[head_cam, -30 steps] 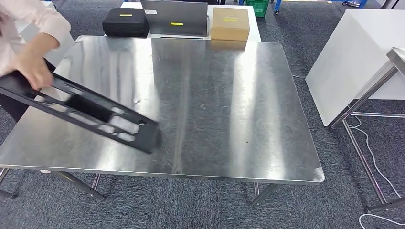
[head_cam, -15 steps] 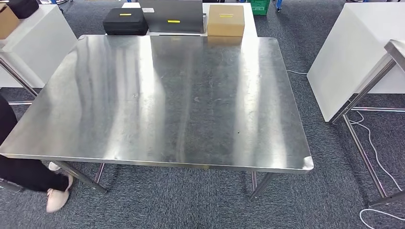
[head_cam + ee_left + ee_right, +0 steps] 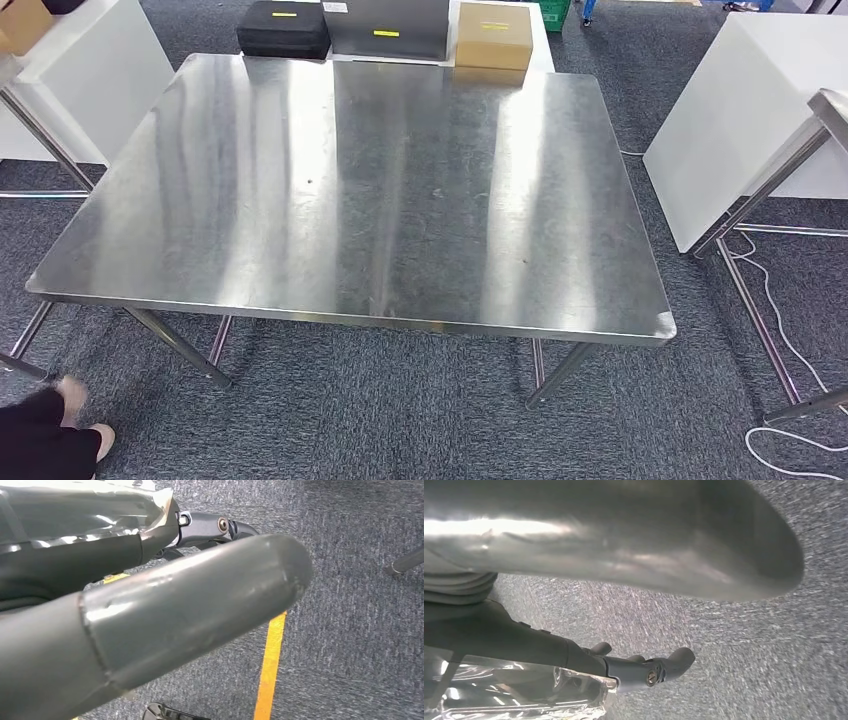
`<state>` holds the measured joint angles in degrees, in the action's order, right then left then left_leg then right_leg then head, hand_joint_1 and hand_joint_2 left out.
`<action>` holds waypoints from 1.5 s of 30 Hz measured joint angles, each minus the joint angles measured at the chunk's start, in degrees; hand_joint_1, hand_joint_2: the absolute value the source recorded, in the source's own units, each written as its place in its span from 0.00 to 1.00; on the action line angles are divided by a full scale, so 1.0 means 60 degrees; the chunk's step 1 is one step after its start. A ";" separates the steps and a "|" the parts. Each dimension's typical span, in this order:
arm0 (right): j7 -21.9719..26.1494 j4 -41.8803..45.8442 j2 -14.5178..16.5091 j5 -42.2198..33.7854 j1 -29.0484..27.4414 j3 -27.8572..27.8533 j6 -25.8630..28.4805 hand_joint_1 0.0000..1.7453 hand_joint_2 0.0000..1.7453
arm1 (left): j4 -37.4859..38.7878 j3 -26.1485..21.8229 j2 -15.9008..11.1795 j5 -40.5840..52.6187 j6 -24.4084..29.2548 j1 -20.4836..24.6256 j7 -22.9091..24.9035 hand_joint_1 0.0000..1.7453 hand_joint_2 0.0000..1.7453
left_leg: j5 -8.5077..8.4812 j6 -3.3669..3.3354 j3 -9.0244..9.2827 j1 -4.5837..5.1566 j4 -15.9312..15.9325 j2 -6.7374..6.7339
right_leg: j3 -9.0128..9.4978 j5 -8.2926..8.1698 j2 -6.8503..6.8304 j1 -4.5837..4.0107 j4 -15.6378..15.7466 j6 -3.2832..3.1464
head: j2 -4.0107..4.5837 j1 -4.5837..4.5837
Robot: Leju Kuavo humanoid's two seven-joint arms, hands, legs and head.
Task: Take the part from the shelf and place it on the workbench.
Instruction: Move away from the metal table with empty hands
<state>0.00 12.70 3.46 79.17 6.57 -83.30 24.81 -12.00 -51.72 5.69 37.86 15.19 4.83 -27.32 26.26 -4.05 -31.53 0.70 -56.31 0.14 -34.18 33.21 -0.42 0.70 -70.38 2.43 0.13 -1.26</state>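
The steel workbench (image 3: pixel 400 200) stands in front of me in the head view, its shiny top streaked with reflections. My left hand (image 3: pixel 190 590) hangs over grey carpet, its thick thumb stretched out and its dark fingers (image 3: pixel 225 527) apart from it, holding nothing. My right hand (image 3: pixel 624 555) also hangs over carpet, thumb extended and fingers (image 3: pixel 664 667) spread away from it, with nothing in its grasp.
Behind the bench, a white table carries a black case (image 3: pixel 284 28), a grey box (image 3: pixel 385 25) and a cardboard box (image 3: pixel 492 35). White cabinets stand at left (image 3: pixel 90 70) and right (image 3: pixel 740 120). A person's foot (image 3: pixel 60 435) is at lower left. Cables (image 3: pixel 790 350) trail on the floor.
A second ago a person was lifting a black perforated plate off the bench's left side; it is gone and the person has dropped to the lower left. The camera has shifted slightly.
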 joint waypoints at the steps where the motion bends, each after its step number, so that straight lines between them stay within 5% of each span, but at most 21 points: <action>1: -0.0001 0.0000 -0.0008 -0.0007 0.0007 0.0000 0.0000 0.00 0.00 | 0.0000 0.0001 0.0008 0.0004 -0.0001 0.0001 0.0000 0.00 0.00 | -0.0059 0.0010 -0.0052 0.0021 -0.0003 0.0002 | 0.0457 -0.0230 0.0001 -0.0020 0.0677 0.0020 | 0.0000 0.0003; 3: -0.0006 0.0000 -0.0030 -0.0014 0.0029 0.0000 0.0000 0.00 0.00 | 0.0000 0.0001 0.0026 0.0014 -0.0003 0.0002 0.0002 0.00 0.00 | -0.0169 0.0069 -0.0127 0.0067 -0.0016 0.0001 | 0.1325 -0.0452 0.0005 -0.0105 0.2064 -0.0061 | 0.0000 -0.0008; 4: -0.0010 0.0000 -0.0041 -0.0017 0.0037 0.0000 0.0000 0.00 0.00 | 0.0000 0.0001 0.0032 0.0017 -0.0003 0.0004 0.0003 0.00 0.00 | -0.0222 0.0110 -0.0151 0.0081 -0.0026 -0.0003 | 0.1518 -0.0458 0.0007 -0.0148 0.2452 -0.0122 | 0.0000 -0.0009; 7: -0.0011 -0.0002 -0.0051 -0.0037 0.0034 0.0000 0.0000 0.00 0.00 | 0.0000 0.0001 0.0025 0.0025 -0.0003 0.0005 0.0004 0.00 0.00 | -0.0290 0.0235 -0.0215 0.0086 -0.0090 0.0000 | 0.1459 -0.0548 -0.0015 -0.0117 0.2679 -0.0288 | 0.0000 -0.0008; 8: -0.0005 -0.0004 -0.0050 -0.0044 0.0036 0.0000 0.0000 0.00 0.00 | 0.0002 0.0001 0.0022 0.0030 -0.0003 0.0002 0.0003 0.00 0.00 | -0.0125 0.0286 -0.0284 0.0071 -0.0232 0.0006 | 0.1415 -0.0614 -0.0033 -0.0063 0.2699 -0.0376 | 0.0000 -0.0016; 10: 0.0008 -0.0007 -0.0045 -0.0053 0.0042 0.0000 0.0002 0.00 0.00 | 0.0005 0.0001 0.0010 0.0041 -0.0003 -0.0001 0.0001 0.00 0.00 | 0.0681 0.0426 -0.0565 -0.0011 -0.1035 0.0017 | 0.1275 -0.0765 -0.0075 0.0007 0.2718 -0.0540 | 0.0000 -0.0035; 12: 0.0023 -0.0007 -0.0046 -0.0055 0.0023 0.0000 0.0009 0.00 0.50 | 0.0007 0.0001 0.0005 0.0046 -0.0003 -0.0003 0.0000 0.00 0.00 | 0.1487 0.0581 -0.0851 -0.0128 -0.2213 0.0014 | 0.1098 -0.0897 -0.0093 -0.0001 0.2693 -0.0589 | 0.0000 -0.0065; 14: 0.0038 -0.0007 -0.0045 -0.0055 0.0007 0.0001 0.0020 0.00 1.00 | 0.0007 0.0001 -0.0001 0.0046 -0.0003 -0.0003 0.0000 0.00 0.00 | 0.1471 0.0704 -0.0798 -0.0254 -0.2711 0.0010 | 0.0946 -0.1000 -0.0104 0.0020 0.2611 -0.0534 | 0.0000 -0.0068; 17: 0.0095 -0.0007 -0.0050 -0.0045 0.0006 0.0008 0.0047 0.00 1.00 | 0.0007 0.0001 -0.0007 0.0049 -0.0003 0.0003 0.0002 0.00 0.00 | 0.0722 0.0841 0.0258 -0.0418 -0.1284 0.0009 | 0.0701 -0.1074 -0.0100 0.0063 0.2371 -0.0456 | 0.0000 -0.0076; 19: 0.0167 -0.0007 -0.0054 -0.0038 0.0018 0.0025 0.0067 0.00 1.00 | 0.0007 0.0001 -0.0010 0.0054 -0.0003 0.0008 0.0002 0.00 0.00 | 0.0617 0.0833 0.0741 -0.0414 -0.0392 0.0026 | 0.0539 -0.1131 -0.0099 0.0041 0.2231 -0.0360 | 0.0000 -0.0076; 23: 0.0245 -0.0007 -0.0056 -0.0055 0.0011 0.0054 0.0179 0.00 1.00 | 0.0007 0.0001 -0.0003 0.0066 -0.0003 0.0024 0.0001 0.00 0.00 | 0.0553 0.0490 0.0553 -0.0349 -0.0144 0.0012 | 0.0230 -0.1182 -0.0082 0.0002 0.2062 -0.0060 | 0.0000 -0.0072; 25: 0.0289 -0.0007 -0.0063 -0.0095 -0.0004 0.0055 0.0208 0.00 1.00 | 0.0007 0.0000 0.0005 0.0072 -0.0003 0.0028 0.0000 0.00 0.00 | 0.0361 0.0259 0.0373 -0.0339 -0.0090 -0.0015 | -0.0089 -0.0621 -0.0048 0.0016 0.1389 -0.0123 | 0.0000 -0.0007; 28: 0.0340 -0.0007 -0.0094 -0.0137 -0.0008 0.0055 0.0218 0.00 1.00 | 0.0007 -0.0004 -0.0006 0.0076 -0.0003 0.0028 0.0000 0.00 0.00 | 0.0094 0.0166 0.0033 -0.0257 -0.0097 -0.0037 | -0.0544 0.0233 -0.0017 0.0033 -0.0237 -0.0211 | 0.0000 0.0046; 30: 0.0354 -0.0007 -0.0109 -0.0142 -0.0008 0.0056 0.0221 0.00 1.00 | 0.0007 -0.0009 -0.0010 0.0076 -0.0003 0.0028 0.0000 0.00 0.00 | -0.0084 0.0189 -0.0197 -0.0234 -0.0113 -0.0042 | -0.0276 0.0023 -0.0010 0.0034 -0.0332 -0.0052 | 0.0000 0.0054; 32: 0.0366 -0.0007 -0.0123 -0.0141 0.0006 0.0061 0.0222 0.00 1.00 | 0.0007 -0.0015 -0.0006 0.0076 -0.0003 0.0028 0.0000 0.00 0.00 | -0.0243 0.0255 -0.0384 -0.0226 -0.0139 -0.0037 | 0.0587 -0.0361 -0.0005 0.0046 0.0778 0.0065 | 0.0000 0.0058; 34: 0.0373 -0.0007 -0.0141 -0.0139 0.0031 0.0068 0.0222 0.00 1.00 | 0.0007 -0.0022 -0.0005 0.0076 -0.0003 0.0028 -0.0001 0.00 0.00 | -0.0388 0.0368 -0.0499 -0.0199 -0.0173 -0.0037 | 0.1399 -0.0377 0.0024 -0.0004 0.2078 0.0011 | 0.0000 0.0050; 37: 0.0375 -0.0007 -0.0147 -0.0139 0.0028 0.0073 0.0222 0.00 1.00 | 0.0007 -0.0033 -0.0014 0.0075 -0.0003 0.0028 -0.0004 0.00 0.00 | -0.0550 0.0540 -0.0555 -0.0211 -0.0199 -0.0042 | 0.1526 -0.0349 0.0051 -0.0030 0.2553 -0.0178 | 0.0000 0.0037; 39: 0.0372 -0.0007 -0.0142 -0.0136 0.0018 0.0074 0.0221 0.00 1.00 | 0.0008 -0.0038 -0.0016 0.0073 -0.0003 0.0016 -0.0004 0.00 0.00 | -0.0206 0.0637 -0.0667 -0.0262 -0.0466 -0.0030 | 0.1429 -0.0487 0.0018 0.0031 0.2557 -0.0371 | 0.0000 0.0018; 41: 0.0367 -0.0007 -0.0143 -0.0121 0.0011 0.0076 0.0219 0.00 1.00 | 0.0010 -0.0042 -0.0008 0.0070 -0.0002 0.0008 -0.0004 0.00 0.00 | 0.0693 0.0716 -0.0934 -0.0296 -0.1380 -0.0021 | 0.1260 -0.0654 -0.0030 0.0032 0.2558 -0.0542 | 0.0000 -0.0018; 43: 0.0361 -0.0007 -0.0147 -0.0106 -0.0002 0.0076 0.0219 0.00 1.00 | 0.0011 -0.0044 -0.0006 0.0065 0.0001 0.0006 -0.0003 0.00 0.00 | 0.1354 0.0775 -0.1161 -0.0310 -0.2511 -0.0021 | 0.1086 -0.0806 -0.0061 -0.0011 0.2534 -0.0598 | 0.0000 -0.0033; 45: 0.0354 -0.0007 -0.0147 -0.0096 -0.0008 0.0077 0.0219 0.00 1.00 | 0.0011 -0.0045 -0.0008 0.0054 0.0004 0.0006 -0.0002 0.00 0.00 | 0.1213 0.0783 -0.0935 -0.0312 -0.2701 -0.0021 | 0.0921 -0.0927 -0.0070 -0.0031 0.2464 -0.0563 | 0.0000 -0.0034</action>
<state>2.13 12.66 2.58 78.60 6.52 -82.83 26.12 -11.93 -51.99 5.64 38.18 15.21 4.87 -27.33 33.54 0.65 -37.14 -1.17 -72.52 0.01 -28.66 27.65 -0.85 0.52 -55.60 -0.94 0.13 -1.46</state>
